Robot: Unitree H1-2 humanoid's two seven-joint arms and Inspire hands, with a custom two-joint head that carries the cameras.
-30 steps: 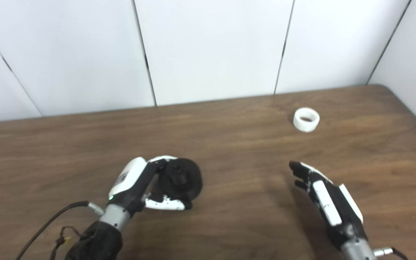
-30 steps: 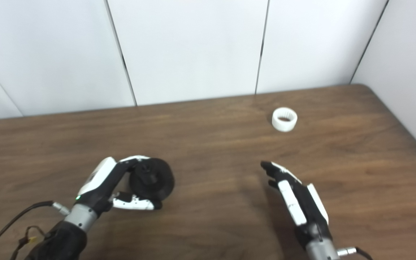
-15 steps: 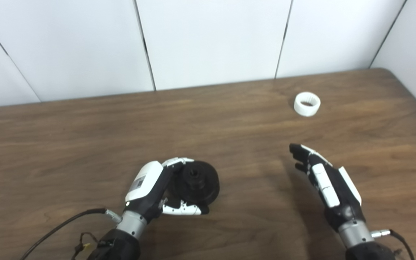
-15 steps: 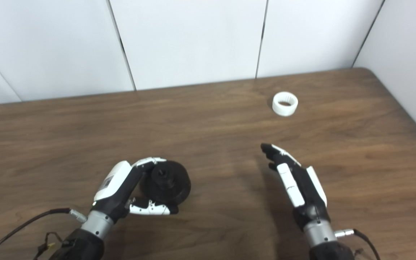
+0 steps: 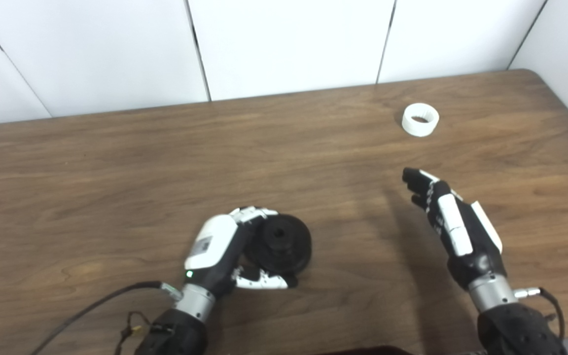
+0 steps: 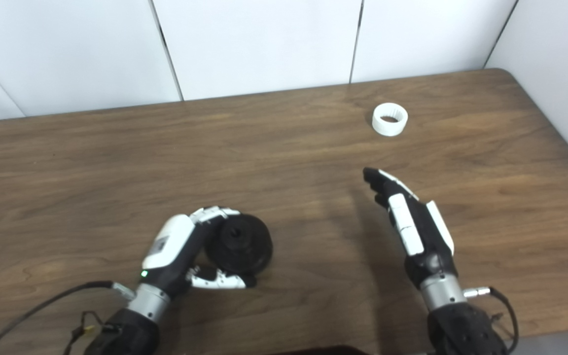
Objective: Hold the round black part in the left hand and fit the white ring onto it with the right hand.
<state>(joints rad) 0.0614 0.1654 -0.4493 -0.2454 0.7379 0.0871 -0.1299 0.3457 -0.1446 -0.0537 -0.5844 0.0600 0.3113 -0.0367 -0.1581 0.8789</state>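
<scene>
My left hand is shut on the round black part, a disc with a raised hub and a centre hole, its face turned up and to the right, low over the table. The white ring stands alone on the table at the far right, hole upward. My right hand hovers open above the table, fingers stretched toward the ring, a good way short of it and holding nothing.
The brown wooden table ends at a white panelled wall behind and a rounded corner at the far right. A black cable trails from my left wrist.
The camera has tilted down, so the whole scene sits higher. My left hand has tipped the black part to face more upward. My right hand has reached a little further toward the ring.
</scene>
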